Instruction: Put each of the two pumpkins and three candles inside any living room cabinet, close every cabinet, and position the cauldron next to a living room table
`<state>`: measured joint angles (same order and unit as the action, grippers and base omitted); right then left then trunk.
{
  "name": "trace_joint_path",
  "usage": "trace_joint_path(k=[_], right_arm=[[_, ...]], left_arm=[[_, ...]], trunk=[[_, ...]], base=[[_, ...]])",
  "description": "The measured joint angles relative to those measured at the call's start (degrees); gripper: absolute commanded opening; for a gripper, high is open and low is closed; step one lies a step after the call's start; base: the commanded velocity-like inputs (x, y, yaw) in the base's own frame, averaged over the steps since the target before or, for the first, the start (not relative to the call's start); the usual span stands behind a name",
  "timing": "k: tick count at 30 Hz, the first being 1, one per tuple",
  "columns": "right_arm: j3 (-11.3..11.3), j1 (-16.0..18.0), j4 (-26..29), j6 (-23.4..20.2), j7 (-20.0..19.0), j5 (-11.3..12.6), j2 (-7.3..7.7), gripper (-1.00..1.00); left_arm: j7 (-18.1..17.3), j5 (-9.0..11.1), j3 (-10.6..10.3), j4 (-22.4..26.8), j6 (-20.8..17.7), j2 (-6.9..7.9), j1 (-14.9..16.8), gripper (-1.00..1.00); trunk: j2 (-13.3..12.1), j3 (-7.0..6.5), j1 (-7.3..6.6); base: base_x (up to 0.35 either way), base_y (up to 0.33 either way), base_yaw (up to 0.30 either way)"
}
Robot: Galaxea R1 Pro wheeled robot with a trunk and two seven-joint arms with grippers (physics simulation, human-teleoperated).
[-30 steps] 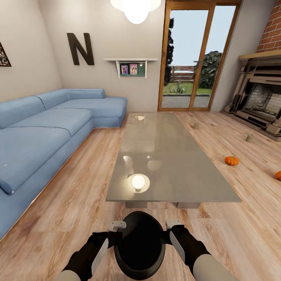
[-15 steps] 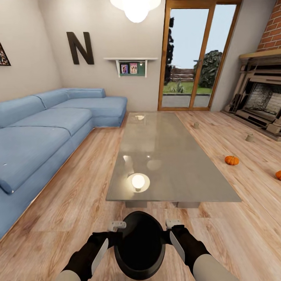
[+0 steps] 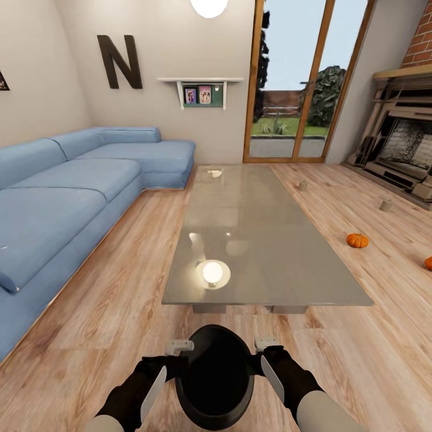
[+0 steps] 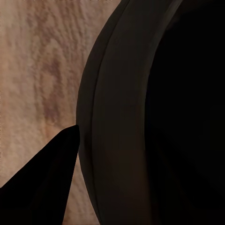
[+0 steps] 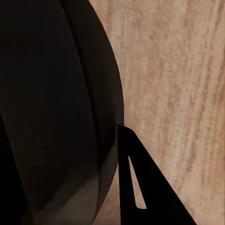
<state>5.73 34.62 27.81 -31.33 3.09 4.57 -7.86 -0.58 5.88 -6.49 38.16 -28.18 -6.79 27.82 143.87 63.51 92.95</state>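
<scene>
I hold a black cauldron [image 3: 214, 378] low in front of me, above the wood floor. My left gripper [image 3: 180, 346] is shut on its left rim and my right gripper [image 3: 267, 344] on its right rim. The left wrist view has the cauldron wall [image 4: 159, 117] beside one dark finger [image 4: 42, 187]; the right wrist view has the cauldron [image 5: 51, 103] and a finger [image 5: 150, 197]. The glass-topped table [image 3: 264, 240] stands just beyond the cauldron. Two pumpkins [image 3: 357, 240] [image 3: 428, 263] and two candles [image 3: 303, 186] [image 3: 386, 205] lie on the floor to the right. The cabinet is out of view.
A long blue sofa [image 3: 60, 204] runs along the left wall. A stone fireplace [image 3: 402, 150] stands at the right, and a glass door [image 3: 294, 84] at the back. Open floor lies on both sides of the table.
The whole view has shifted slightly, so the camera moved; the table's near edge now sits a little higher in frame. The arms and the cauldron keep the same pose.
</scene>
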Motion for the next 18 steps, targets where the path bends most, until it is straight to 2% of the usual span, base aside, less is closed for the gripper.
trace_joint_path(k=[4, 12, 18], right_arm=[[0.0, 0.0, 0.0, 0.0, 0.0, -0.2, 0.01, -1.0], [0.1, 0.0, -0.1, 0.0, 0.1, 0.0, 0.01, -1.0], [0.1, 0.0, 0.0, 0.0, 0.1, 0.1, 0.01, -1.0]], left_arm=[[0.0, 0.1, 0.0, -0.3, 0.3, -0.04, 0.0, -1.0], [0.0, 0.1, 0.0, -0.2, 0.2, 0.01, 0.0, -1.0], [0.0, 0.1, 0.0, -0.1, 0.2, 0.01, 0.0, -1.0]], trunk=[[0.0, 0.0, 0.0], [0.1, 1.77, 0.21], [0.1, 1.77, 0.21]], base=[[0.0, 0.0, 0.0], [0.0, 0.0, 0.0], [0.0, 0.0, 0.0]])
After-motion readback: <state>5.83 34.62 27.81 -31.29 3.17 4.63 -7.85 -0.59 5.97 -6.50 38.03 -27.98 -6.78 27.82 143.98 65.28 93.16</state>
